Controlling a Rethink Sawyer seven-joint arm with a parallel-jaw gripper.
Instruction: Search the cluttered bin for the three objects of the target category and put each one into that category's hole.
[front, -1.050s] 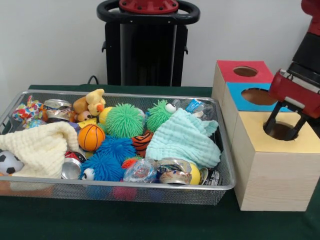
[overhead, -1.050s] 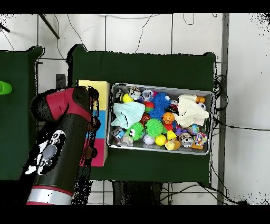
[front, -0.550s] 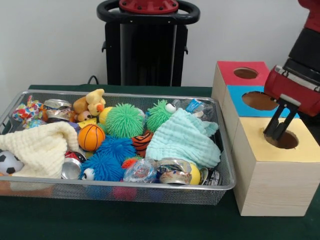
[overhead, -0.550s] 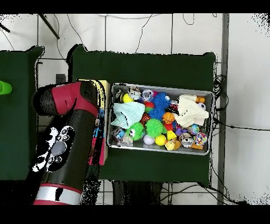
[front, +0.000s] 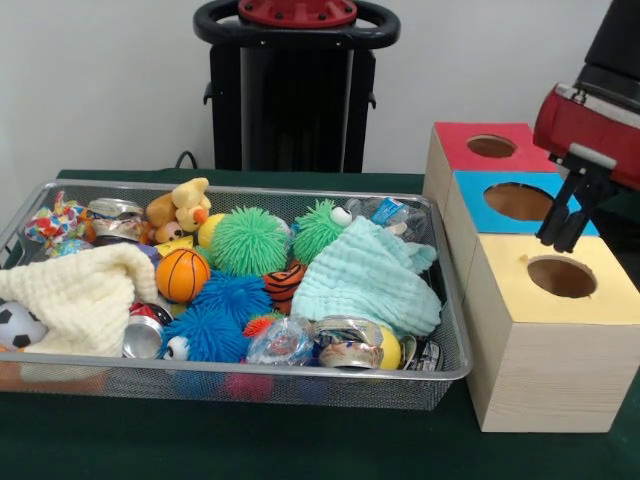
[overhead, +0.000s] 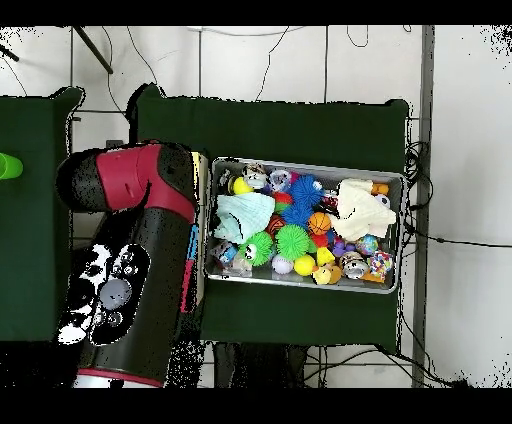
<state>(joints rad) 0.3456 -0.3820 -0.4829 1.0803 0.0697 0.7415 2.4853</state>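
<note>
Gripper (front: 563, 222) hangs above the sorting box (front: 540, 330), over the seam between the blue-topped section (front: 478, 208) and the yellow-topped section (front: 530, 300); its two dark fingers sit close together with nothing between them, so we read it as empty. The yellow hole (front: 561, 276) lies just below and in front of the tips; the red section's hole (front: 491, 145) is at the box's far end. Which category is the target we cannot tell. The candidates all lie in the wire mesh bin (front: 250, 385) beside the box: a mini basketball (front: 182, 274), green spiky ball (front: 249, 241), blue spiky balls (front: 222, 312), a plush duck (front: 180, 207), crushed cans (front: 345, 342), a soccer ball (front: 17, 325). A mint cloth (front: 368, 280) and a cream cloth (front: 80, 295) cover part of the heap, and we judge this the main risk: targets may sit hidden beneath, and a blind grasp could snag fabric and drag neighbours out. The spiky balls look soft and may slip. The bin rim is raised; a low sweep across from the box could clip it. In the overhead view the arm (overhead: 135, 270) covers most of the box. The desk (front: 300, 440) wears dark green cloth; behind it a white wall (front: 100, 80), with pale tiled floor (overhead: 260, 65) and loose cables round the desk.
</note>
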